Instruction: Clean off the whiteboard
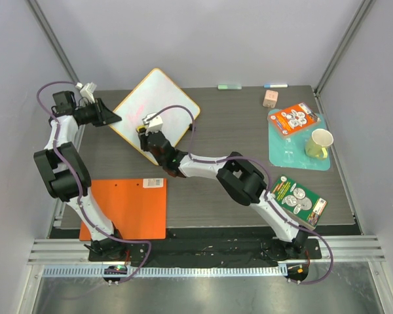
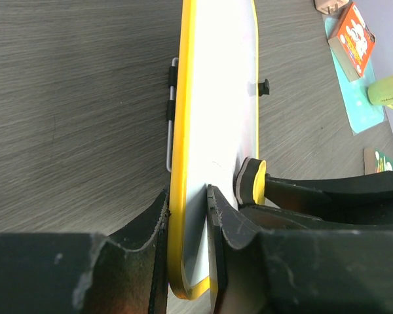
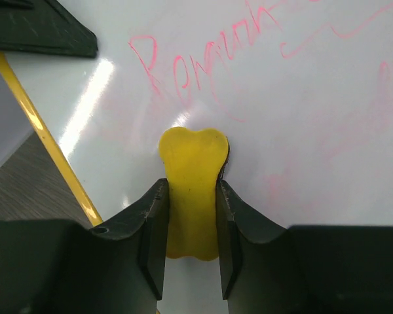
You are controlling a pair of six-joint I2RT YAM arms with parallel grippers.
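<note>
While bracing whiteboard (image 1: 154,95) by left corner in clamped left gripper (image 2: 187,214), pressed yellow eraser (image 3: 193,157), pinched in right gripper (image 3: 191,196), near pink marks (image 3: 203,59); likely needed flat, firm strokes farther across them.

Yellow-rimmed whiteboard (image 1: 160,98), pink scrawl, seemingly tilted up.

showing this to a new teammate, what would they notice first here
The whiteboard, turned cornerwise at the far left of the table, draws the eye, with pink writing across it. The right gripper holds a yellow eraser against its face while the left gripper clamps its yellow rim. Nearer, a bright orange sheet lies at the table's near left corner.
</note>
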